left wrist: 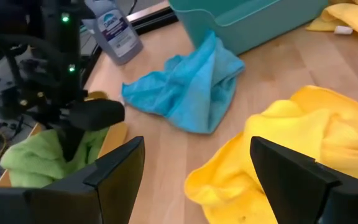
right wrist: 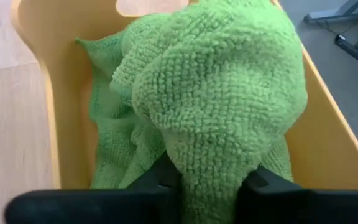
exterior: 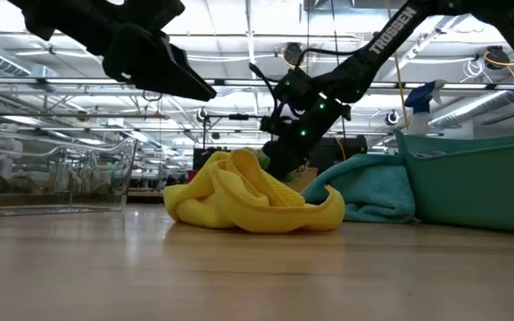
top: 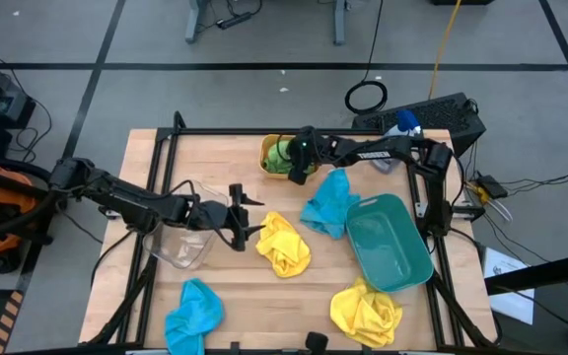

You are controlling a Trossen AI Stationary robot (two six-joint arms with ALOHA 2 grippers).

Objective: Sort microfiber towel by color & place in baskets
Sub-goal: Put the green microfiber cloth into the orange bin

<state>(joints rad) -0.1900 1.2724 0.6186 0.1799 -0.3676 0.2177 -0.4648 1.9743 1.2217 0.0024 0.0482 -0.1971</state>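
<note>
One green towel sits bunched in the orange-yellow basket (right wrist: pixel 36 93); my right pincer (right wrist: pixel 207 180), directly above that basket, pinches a fold between its fingers. Beside the clear basket (top: pixel 180 247), my left pincer (top: pixel 248 218) gapes open, holding nothing.

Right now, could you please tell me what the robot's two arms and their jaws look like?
Both arms are black and jointed, built of slim tubes with bulkier joint housings. The right arm carries white TROSSEN lettering, and small green lights glow near its wrist. The left gripper and right gripper each end in two flat, dark, blade-like jaws. Black cables run along the links.
</note>
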